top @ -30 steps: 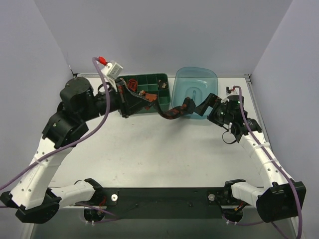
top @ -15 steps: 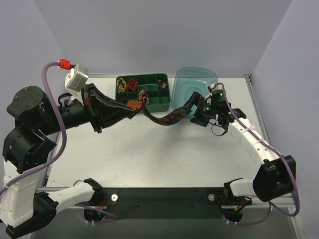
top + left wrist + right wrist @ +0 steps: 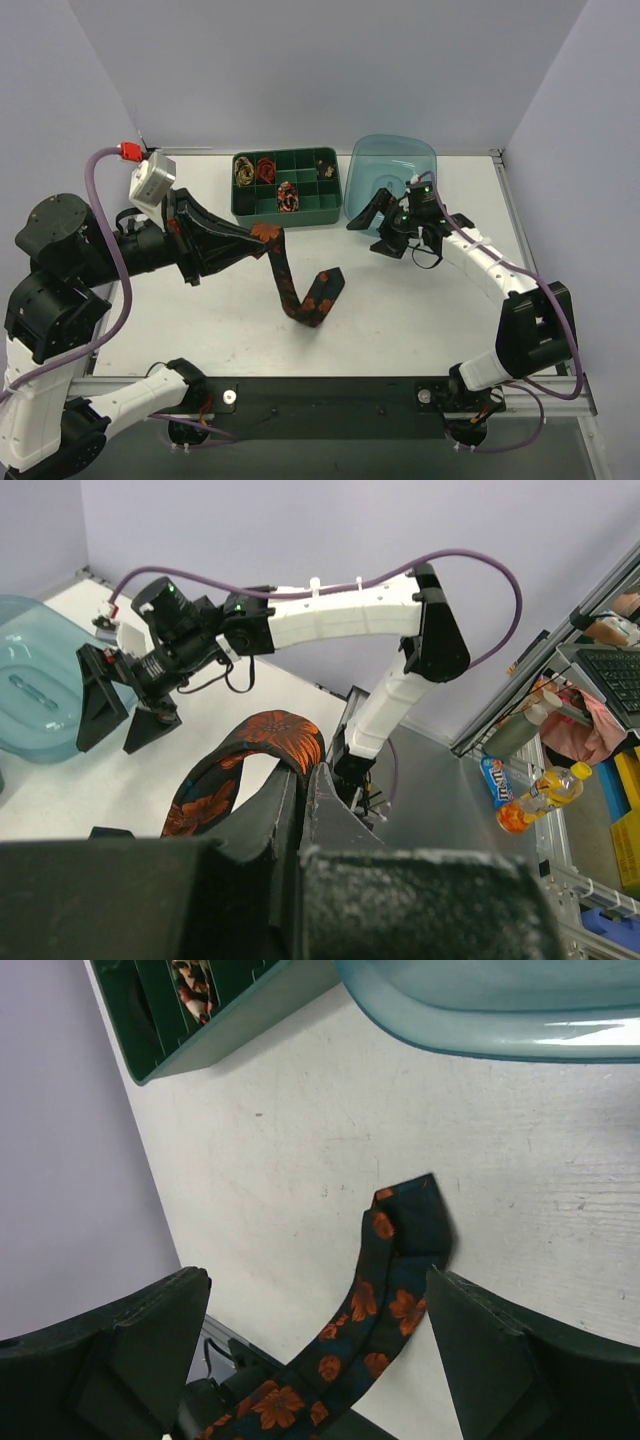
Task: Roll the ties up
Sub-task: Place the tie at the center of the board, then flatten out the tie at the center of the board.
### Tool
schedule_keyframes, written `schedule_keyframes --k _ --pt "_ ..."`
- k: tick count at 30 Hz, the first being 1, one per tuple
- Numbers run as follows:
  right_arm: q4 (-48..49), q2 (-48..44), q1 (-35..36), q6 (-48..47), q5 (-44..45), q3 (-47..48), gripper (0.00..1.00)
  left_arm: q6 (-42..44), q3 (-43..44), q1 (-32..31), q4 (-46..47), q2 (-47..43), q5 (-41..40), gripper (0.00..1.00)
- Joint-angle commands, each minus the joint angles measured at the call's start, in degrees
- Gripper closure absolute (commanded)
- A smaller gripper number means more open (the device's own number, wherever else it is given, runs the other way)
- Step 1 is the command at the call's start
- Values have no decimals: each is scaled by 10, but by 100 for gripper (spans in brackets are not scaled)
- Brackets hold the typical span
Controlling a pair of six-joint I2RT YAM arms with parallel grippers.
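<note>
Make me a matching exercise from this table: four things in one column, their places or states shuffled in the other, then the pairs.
1. black fabric necktie with orange flowers
2. green plastic compartment tray
3. translucent teal plastic tub
4. right gripper

A. open, holding nothing
B. holds small coiled ties
C. one end pinched in the left gripper
D. stands just right of the tray

Pairs: 1-C, 2-B, 3-D, 4-A
</note>
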Motion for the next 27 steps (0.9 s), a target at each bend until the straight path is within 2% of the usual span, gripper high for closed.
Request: schedule_keyframes --k 1,7,8,10,11,13,14,15,16,21,27 --pt "-45 15 34 -66 36 8 9 -19 -60 2 50 -30 -8 100" --pt "-143 83 144 -220 131 76 28 -52 -167 2 77 -90 -43 100" --pt "-159 92 160 -236 138 84 36 -55 -177 2 77 -95 -48 100" --pt "-188 121 202 -275 155 113 43 -59 -197 2 73 -114 -68 100" --pt "-193 130 212 -284 161 120 60 -60 -201 2 73 -120 -73 100" --pt "-212 156 239 -299 173 133 79 -60 -212 2 70 -129 -86 100" --pt "-219 164 245 -302 184 135 92 -60 -214 2 70 -130 -88 100" --pt "-227 171 257 -306 189 142 97 -60 -214 2 68 -131 -91 100" --pt "-244 189 261 -308 195 146 100 -60 -216 2 65 -132 -94 100" --pt "-272 247 281 -316 226 160 100 -56 -231 2 76 -131 -101 100" --pt "-306 307 263 -295 285 167 100 -52 -249 2 98 -121 -96 100"
